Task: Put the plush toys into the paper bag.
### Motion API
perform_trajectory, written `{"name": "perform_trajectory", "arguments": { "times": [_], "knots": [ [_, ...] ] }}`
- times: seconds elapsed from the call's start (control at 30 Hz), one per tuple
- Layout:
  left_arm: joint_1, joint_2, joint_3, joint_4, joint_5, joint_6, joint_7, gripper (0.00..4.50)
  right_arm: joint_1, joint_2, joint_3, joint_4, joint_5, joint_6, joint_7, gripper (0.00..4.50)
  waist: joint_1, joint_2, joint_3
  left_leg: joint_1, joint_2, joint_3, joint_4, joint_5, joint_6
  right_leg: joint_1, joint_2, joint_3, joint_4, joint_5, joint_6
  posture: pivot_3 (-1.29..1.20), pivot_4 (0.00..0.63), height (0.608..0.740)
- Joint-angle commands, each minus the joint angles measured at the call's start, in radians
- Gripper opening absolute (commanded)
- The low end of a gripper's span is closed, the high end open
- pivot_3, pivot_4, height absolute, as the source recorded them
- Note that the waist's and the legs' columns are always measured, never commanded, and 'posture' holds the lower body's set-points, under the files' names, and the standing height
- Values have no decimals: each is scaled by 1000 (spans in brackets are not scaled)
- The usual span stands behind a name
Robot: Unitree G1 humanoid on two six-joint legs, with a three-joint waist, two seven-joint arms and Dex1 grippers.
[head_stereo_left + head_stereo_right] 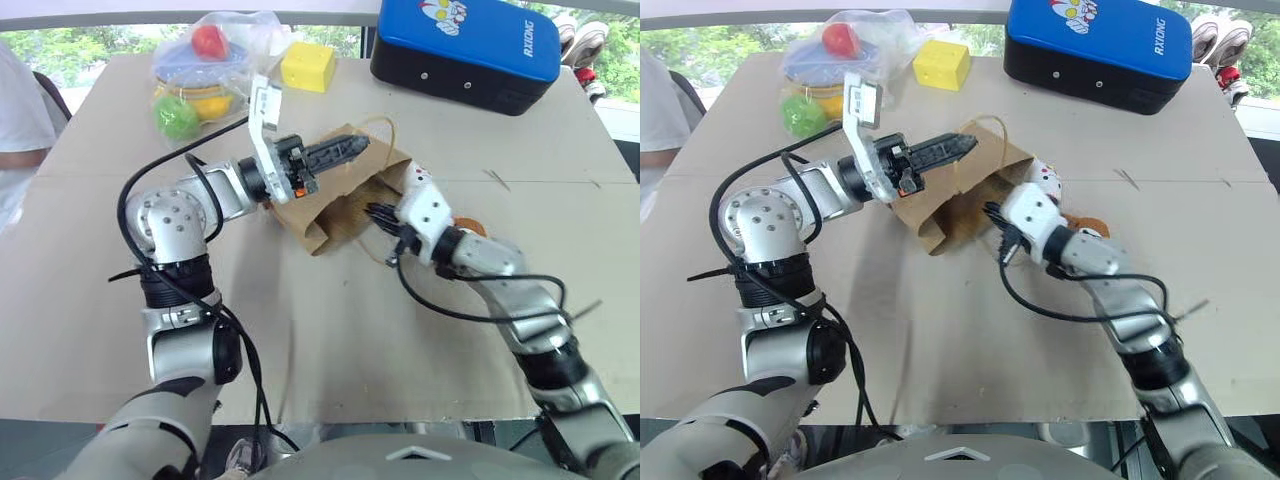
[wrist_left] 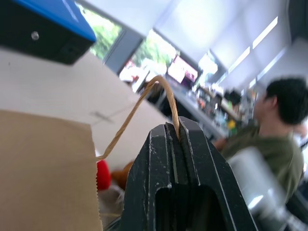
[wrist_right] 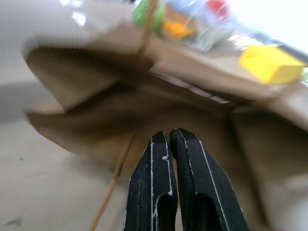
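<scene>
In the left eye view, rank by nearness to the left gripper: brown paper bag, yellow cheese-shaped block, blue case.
From the left gripper:
1. Brown paper bag, directly under it, its loop handle pinched.
2. Yellow cheese-shaped block, beyond it.
3. Blue case, far right corner.

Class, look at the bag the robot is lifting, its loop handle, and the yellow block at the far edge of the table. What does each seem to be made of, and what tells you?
Paper bag: brown kraft paper, matte, creased, with a sawtooth rim.
Handle: twisted paper cord, tan and thin, pinched by the left gripper.
Yellow block: probably foam or soft plastic; smooth, evenly coloured, with shallow round dimples.
</scene>
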Motion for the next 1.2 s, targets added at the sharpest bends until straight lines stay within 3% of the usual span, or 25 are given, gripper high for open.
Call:
{"name": "perform_trajectory", "arguments": {
  "times": [0.03,0.23,0.43,0.63,0.87,1.0,1.2],
  "knots": [
    [24,-20,71,-122,-131,53,113,59,-108,72,46,191,-34,-87,40,0,-6,0,0,0,0,0,0,0,0,0,0,0,0,0,0,0,150,740],
    [63,-31,168,-179,-351,70,304,59,-248,189,144,579,-130,-263,101,0,-17,0,0,1,0,0,0,0,0,0,0,0,1,0,0,0,150,740],
    [74,44,246,-152,-436,-36,457,59,-218,217,185,676,-161,-301,180,0,-16,-1,0,2,0,1,-1,0,0,1,-1,1,1,1,0,0,150,740],
    [119,121,271,-151,-501,-115,499,59,-158,210,160,632,-156,-280,181,0,-16,-1,-1,3,0,1,-1,0,-1,1,-2,1,1,1,0,0,150,740],
    [246,241,169,-239,-443,-141,341,59,-119,213,39,482,-95,-297,125,0,-7,-1,-1,2,-1,1,-1,0,-1,1,-3,0,0,1,0,0,150,740],
    [304,307,88,-267,-339,-201,202,59,-84,198,-84,167,98,-43,148,0,-1,-1,0,2,-1,1,-2,-1,-2,1,-3,0,0,0,0,0,150,740],
    [305,330,33,-250,-249,-278,116,0,-46,95,-150,-144,188,161,132,2003,6,-1,0,2,-1,1,-3,-1,-2,0,-2,0,0,0,0,0,150,740]
  ]
}}
